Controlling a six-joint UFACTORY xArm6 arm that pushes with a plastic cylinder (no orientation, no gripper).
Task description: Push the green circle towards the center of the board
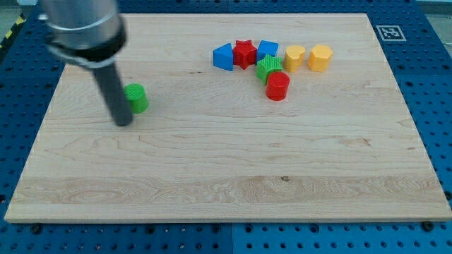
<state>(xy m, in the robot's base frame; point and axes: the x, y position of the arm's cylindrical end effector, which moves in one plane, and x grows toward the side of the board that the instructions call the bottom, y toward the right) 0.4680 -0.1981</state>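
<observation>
At nine o'clock on the worktop [212,176], my tip [123,123] touches the green circle [137,98] — the circle sits at its one o'clock. There is no claw on this rod, so nothing spread or pinching. The other blocks cluster well apart toward one o'clock.

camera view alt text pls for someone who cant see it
My tip sits just left of the green circle on the left part of a wooden board. Blue, red, green and yellow blocks cluster near the view's top, right of centre.

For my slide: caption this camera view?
My tip touches the green circle from the view's left; other blocks cluster top.
</observation>
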